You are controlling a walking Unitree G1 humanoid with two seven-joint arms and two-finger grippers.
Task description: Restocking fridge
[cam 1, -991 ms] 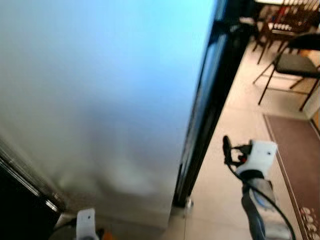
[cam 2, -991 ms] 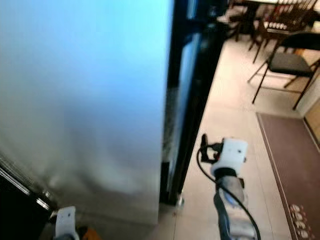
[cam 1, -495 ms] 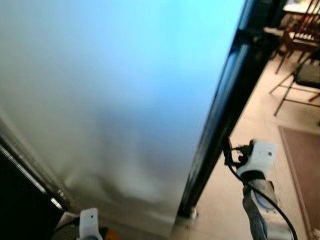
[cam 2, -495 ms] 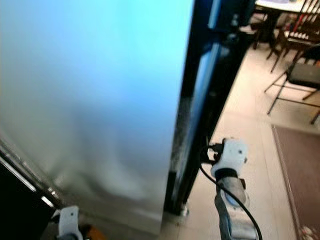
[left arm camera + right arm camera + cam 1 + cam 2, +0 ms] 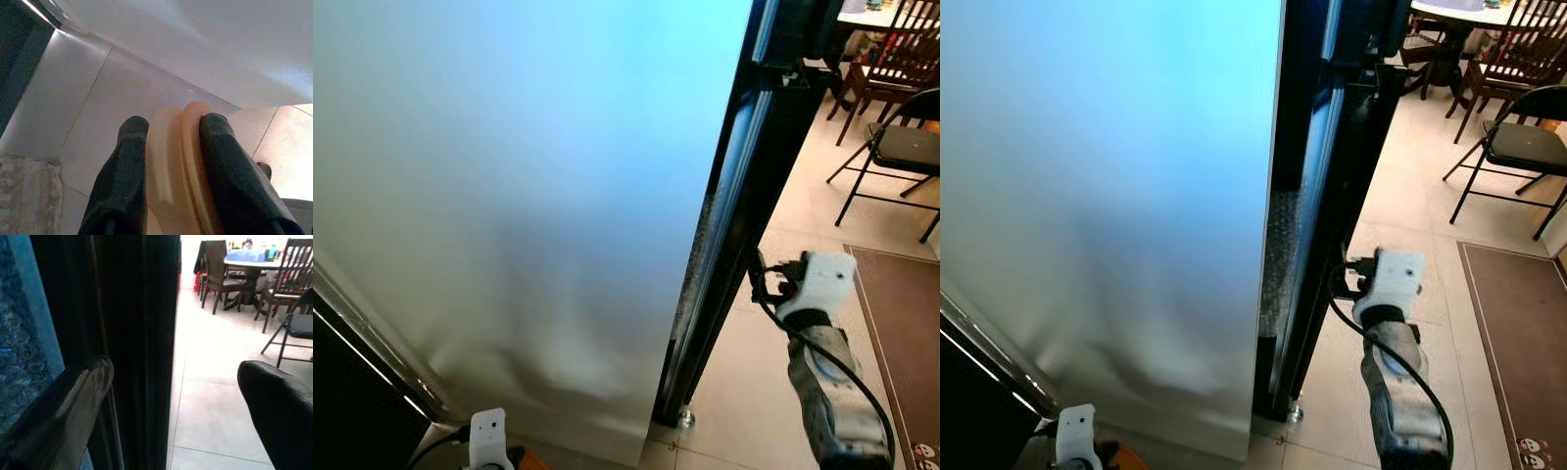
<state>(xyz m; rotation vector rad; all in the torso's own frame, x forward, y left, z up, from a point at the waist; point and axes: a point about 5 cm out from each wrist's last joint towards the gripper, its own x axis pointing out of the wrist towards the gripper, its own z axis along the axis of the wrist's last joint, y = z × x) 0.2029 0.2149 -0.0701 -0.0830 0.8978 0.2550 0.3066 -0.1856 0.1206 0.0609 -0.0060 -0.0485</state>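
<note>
The fridge's tall pale door [image 5: 529,176] stands right in front of me, with its black side edge [image 5: 744,196] to the right. My right gripper [image 5: 757,281] is raised beside that black edge at about knee height. In the right wrist view the right gripper [image 5: 176,382] is open, with one finger [image 5: 63,406] against the dark edge and the other finger [image 5: 279,401] out over the floor. Low at the left, my left gripper [image 5: 171,127] is shut on a pale orange ridged object [image 5: 176,166] above the tiles. A corner of that orange object [image 5: 524,458] peeks out by the left wrist [image 5: 485,436].
A black folding chair [image 5: 901,147] stands on the tiles at the right, with wooden chairs [image 5: 891,49] and a table [image 5: 1459,10] behind it. A brown mat [image 5: 901,323] lies on the floor right of my right arm. A dark metal-trimmed unit [image 5: 342,401] sits at the lower left.
The camera moved only a little, so the whole picture shifted slightly. My right gripper now stands a little nearer the fridge's black edge. The left gripper keeps its hold on the orange object.
</note>
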